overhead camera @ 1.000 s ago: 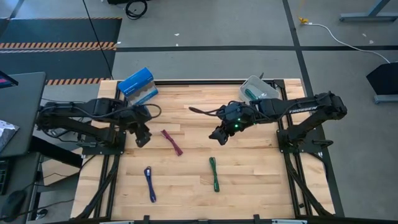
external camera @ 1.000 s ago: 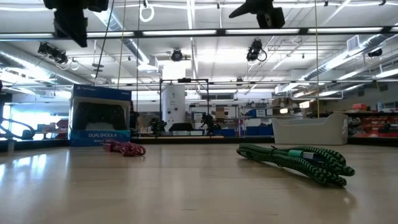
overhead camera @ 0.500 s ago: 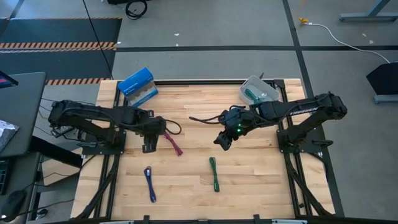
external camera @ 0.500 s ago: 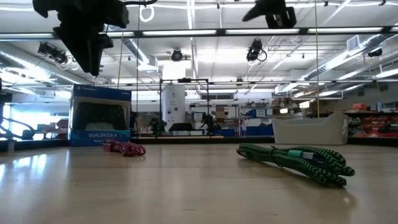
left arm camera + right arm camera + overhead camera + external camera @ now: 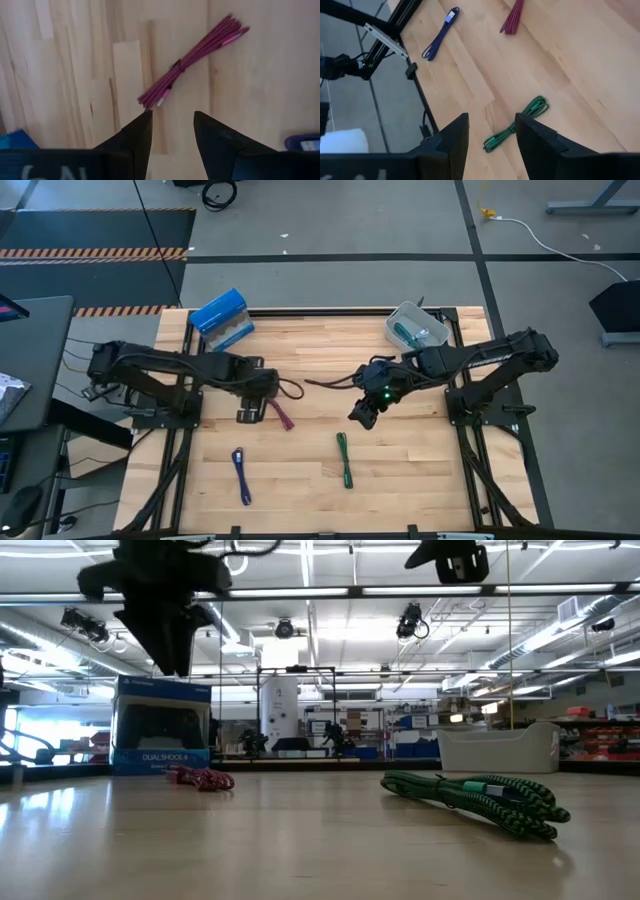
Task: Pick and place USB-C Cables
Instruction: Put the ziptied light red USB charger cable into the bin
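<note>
Item: both arms over loose cables, nothing held.
From the maroon braided cable bundle (image 5: pixel 279 410): left gripper (image 5: pixel 251 413), jaws spread, has swung in just beside it; farther, green bundle (image 5: pixel 344 459), above it right gripper (image 5: pixel 363 413), spread, has advanced; pickup looks imminent.

High view looks straight down; low view skims level; both share the table (image 5: pixel 300 360).
</note>
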`<state>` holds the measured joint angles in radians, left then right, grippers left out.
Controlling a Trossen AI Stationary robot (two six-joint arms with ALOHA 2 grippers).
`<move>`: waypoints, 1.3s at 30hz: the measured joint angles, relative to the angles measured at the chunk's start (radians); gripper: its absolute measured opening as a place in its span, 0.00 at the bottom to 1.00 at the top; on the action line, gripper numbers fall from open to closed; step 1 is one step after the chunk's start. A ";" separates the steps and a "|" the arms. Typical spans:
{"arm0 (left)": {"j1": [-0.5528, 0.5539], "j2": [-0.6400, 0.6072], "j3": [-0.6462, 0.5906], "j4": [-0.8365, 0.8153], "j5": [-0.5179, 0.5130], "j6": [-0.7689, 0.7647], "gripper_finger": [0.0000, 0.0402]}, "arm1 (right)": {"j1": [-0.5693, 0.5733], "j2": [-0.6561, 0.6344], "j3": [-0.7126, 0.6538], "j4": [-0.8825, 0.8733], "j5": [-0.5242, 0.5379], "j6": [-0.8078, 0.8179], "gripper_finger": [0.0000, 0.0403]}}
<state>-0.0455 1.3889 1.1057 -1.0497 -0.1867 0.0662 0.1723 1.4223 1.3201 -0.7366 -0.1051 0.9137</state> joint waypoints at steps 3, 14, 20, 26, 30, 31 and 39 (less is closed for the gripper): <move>0.020 0.027 0.000 0.006 0.014 -0.026 0.38 | 0.000 0.000 0.000 -0.009 -0.028 -0.024 0.41; 0.012 0.054 -0.001 -0.001 0.095 -0.054 0.38 | -0.002 0.000 0.000 -0.022 -0.054 -0.053 0.41; 0.017 0.064 -0.001 0.010 0.112 -0.065 0.38 | -0.002 0.000 0.000 -0.022 -0.054 -0.084 0.41; 0.016 0.066 -0.001 0.068 0.134 -0.202 0.38 | -0.001 0.000 0.000 -0.029 -0.050 -0.098 0.41; 0.005 0.066 -0.001 0.065 0.139 -0.246 0.38 | -0.003 0.000 0.000 -0.029 -0.049 -0.105 0.41; 0.000 0.066 -0.001 0.064 0.139 -0.253 0.38 | -0.003 0.000 0.000 -0.028 -0.049 -0.106 0.41; -0.024 0.064 -0.017 0.065 0.141 -0.220 0.38 | -0.003 0.000 0.000 -0.028 -0.046 -0.106 0.41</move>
<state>-0.0691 1.4530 1.0886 -0.9846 -0.0455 -0.1539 0.1692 1.4223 1.3201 -0.7650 -0.1515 0.8076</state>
